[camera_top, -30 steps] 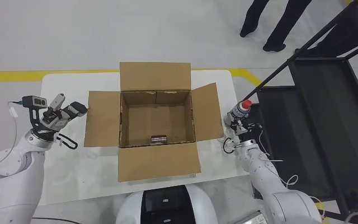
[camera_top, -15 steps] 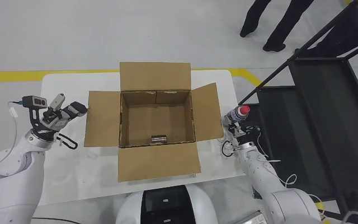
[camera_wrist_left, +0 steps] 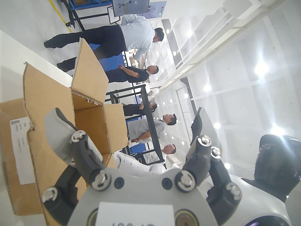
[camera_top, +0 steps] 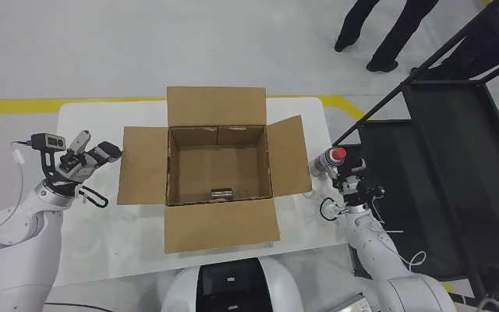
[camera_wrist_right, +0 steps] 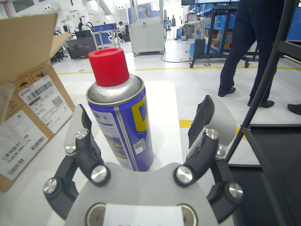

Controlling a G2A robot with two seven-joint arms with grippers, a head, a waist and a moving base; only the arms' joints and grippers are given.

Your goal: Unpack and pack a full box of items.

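Observation:
An open cardboard box [camera_top: 218, 105] sits mid-table with all its flaps spread. On its floor lies a small metallic can [camera_top: 221, 193]. Just right of the box stands a blue spray can [camera_top: 329, 162] with a red cap, upright on the table. In the right wrist view the spray can [camera_wrist_right: 122, 109] rises between the spread fingers of my right gripper [camera_wrist_right: 144, 111], nearer one finger and not clamped. From above, my right gripper [camera_top: 348, 175] is at the table's right edge. My left gripper [camera_top: 105, 150] hangs open and empty left of the box [camera_wrist_left: 89, 76], fingers [camera_wrist_left: 58, 123] pointing roughly level.
The white table [camera_top: 101, 234] has bare room left of the box and in front of it. A black metal rack [camera_top: 437, 179] stands close beside the table's right edge, behind my right arm. One box flap [camera_top: 290, 156] reaches near the spray can.
My right gripper was shut on the spray can a second ago. It has opened and drawn back to the right, leaving the can upright on the table. The left arm has not moved.

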